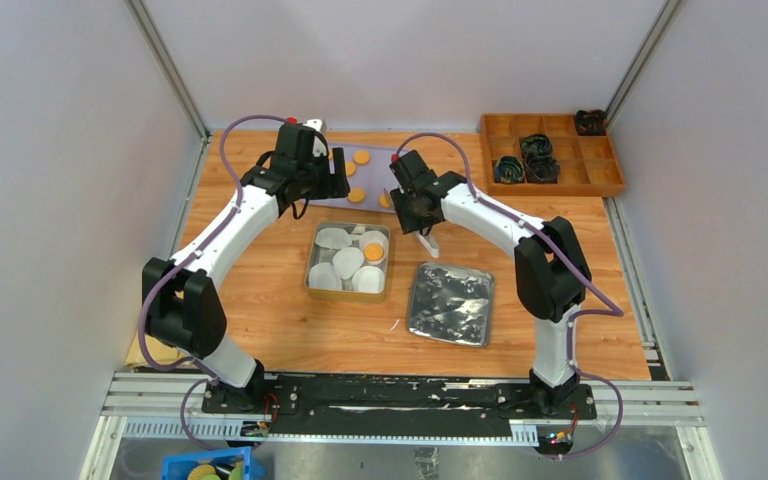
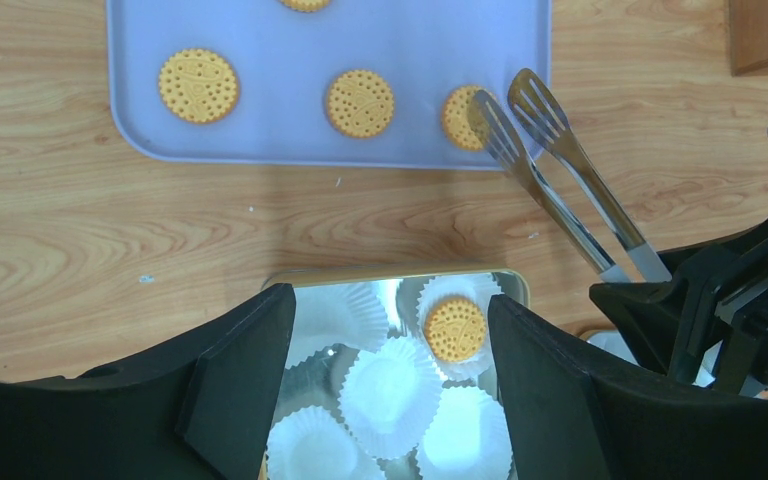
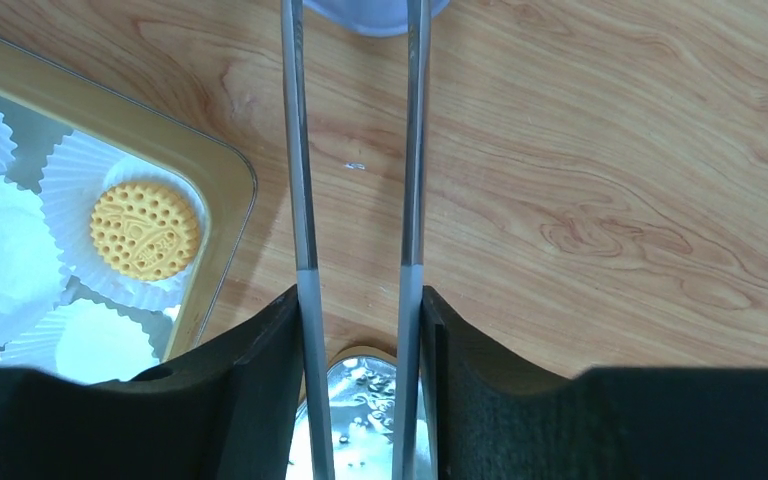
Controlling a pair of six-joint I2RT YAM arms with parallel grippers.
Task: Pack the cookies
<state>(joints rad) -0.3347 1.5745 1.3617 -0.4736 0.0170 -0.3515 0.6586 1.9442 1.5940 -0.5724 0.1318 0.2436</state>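
Several cookies (image 2: 198, 85) lie on a lavender tray (image 2: 410, 40) at the back of the table. One more cookie (image 2: 454, 328) sits in a white paper liner inside the metal tin (image 1: 312, 275). My left gripper (image 2: 390, 340) hangs open above the tin's liners with nothing between its fingers. My right gripper (image 3: 360, 320) is partly open, with spread metal tongs (image 2: 560, 170) between its fingers. The tongs' tips reach the tray's near right corner, and one blade overlaps the edge of a cookie (image 2: 458, 118) there. In the right wrist view the tongs (image 3: 302, 150) run up past the tin's rim (image 3: 230, 170).
The tin's shiny lid (image 1: 450, 303) lies on the table to the right of the tin. A wooden compartment box (image 1: 550, 150) with dark items stands at the back right. A blue bin (image 1: 205, 465) sits below the table's near edge.
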